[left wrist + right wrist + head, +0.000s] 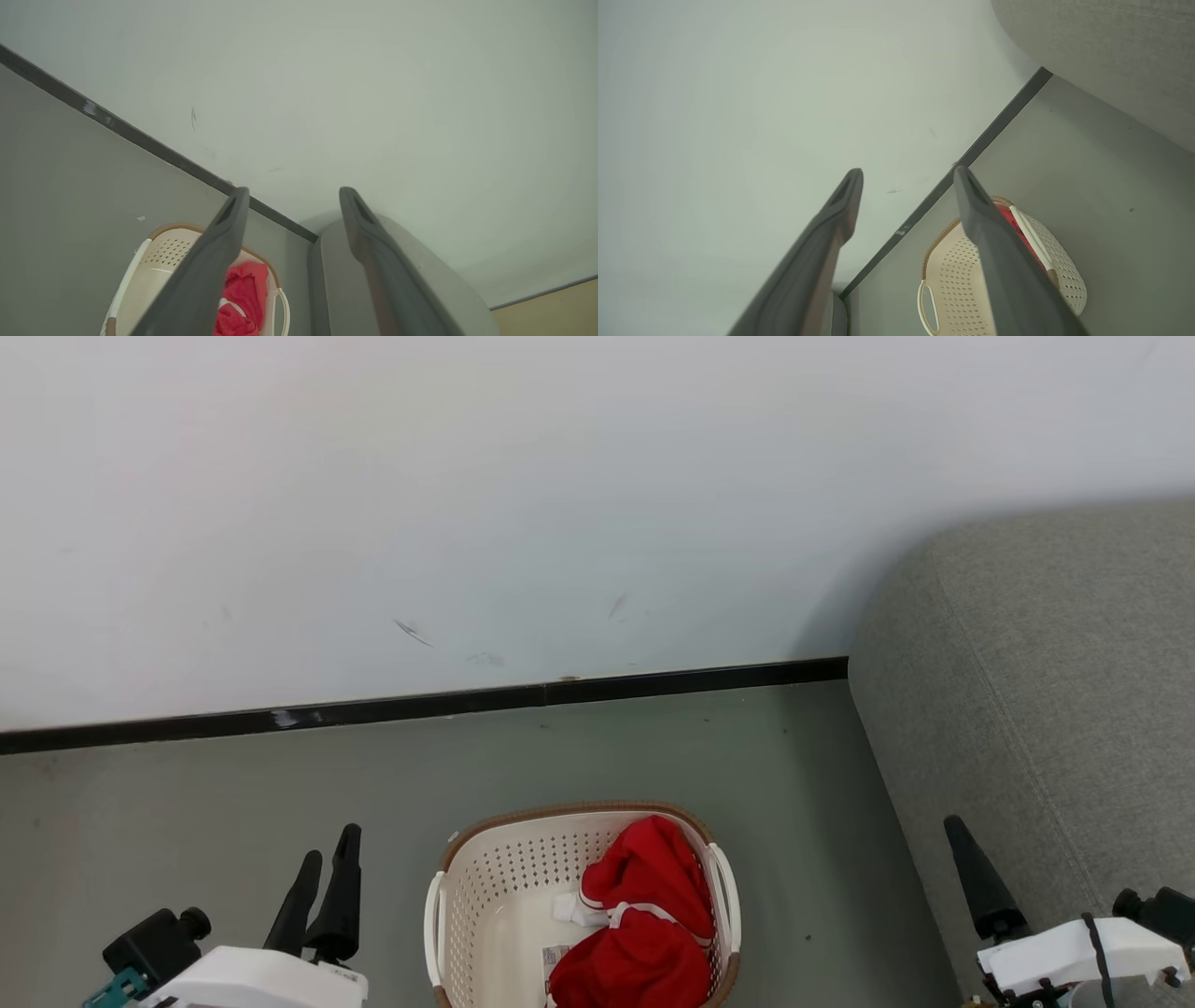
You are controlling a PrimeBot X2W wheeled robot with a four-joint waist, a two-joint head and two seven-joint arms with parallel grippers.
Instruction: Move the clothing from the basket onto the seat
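**Red clothes lying in the basket, both grippers spread and empty**

Red, soft fabric with white cuffs and a thin white stripe lies crumpled in the right half of the basket (509,873); this clothing (644,915) rises against the right wall and nearly reaches the rim. The basket is cream plastic, oval, its walls pierced with rows of small holes, with a brown woven-look rim and slim white handles on its sides. A small label (555,957) shows on its bare bottom, just left of the clothing.

To the right of the basket, apart from it, stands the seat (1046,691), a big grey cushion of coarse woven cloth with a rounded corner and a stitched seam. Smooth grey-green floor (233,803) surrounds the basket; beyond it a black skirting strip (420,705) runs under a pale, faintly scuffed wall (467,476).

The left gripper (294,191) hangs left of the basket, its long dark tapered fingers wide apart, touching nothing. The right gripper (909,172), right of the basket by the seat, is equally spread and holds nothing.
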